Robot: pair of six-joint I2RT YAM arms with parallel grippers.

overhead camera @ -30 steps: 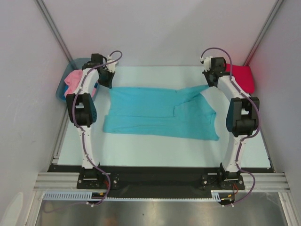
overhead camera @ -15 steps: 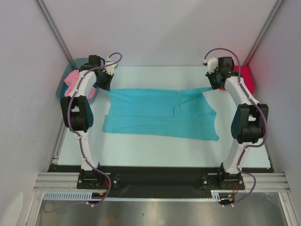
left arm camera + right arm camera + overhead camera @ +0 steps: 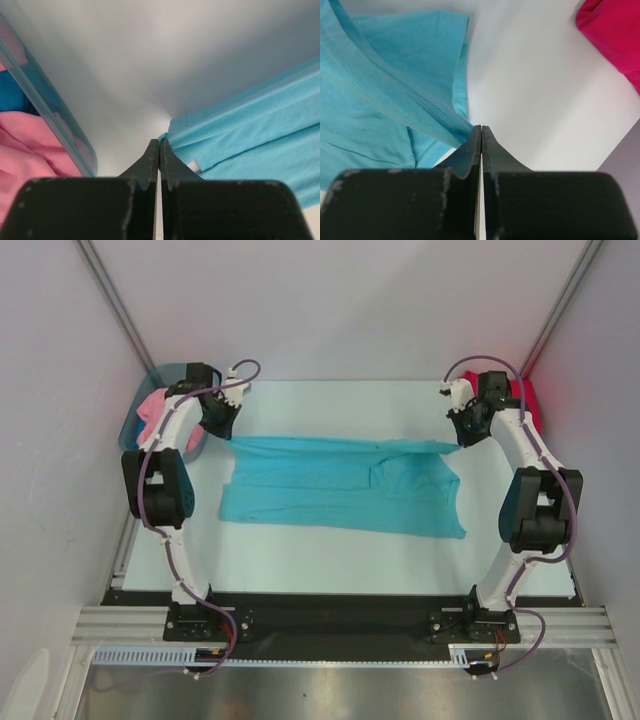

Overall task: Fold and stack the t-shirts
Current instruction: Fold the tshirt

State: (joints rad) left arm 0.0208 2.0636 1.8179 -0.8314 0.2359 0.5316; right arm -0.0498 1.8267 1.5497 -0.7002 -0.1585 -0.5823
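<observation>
The turquoise t-shirt lies spread across the table, its far edge pulled taut between both grippers. My left gripper is shut on the shirt's far left corner. My right gripper is shut on the shirt's far right corner. The pink t-shirt lies in the tub at far left, also in the left wrist view. The crimson red t-shirt lies at the far right, also in the right wrist view.
The grey-blue plastic tub stands at the far left corner, its wall close beside my left gripper. Side walls rise at both table edges.
Both grippers have moved outward and slightly nearer, pulling the turquoise shirt's far edge straight and taut. The fold at the shirt's right remains.
</observation>
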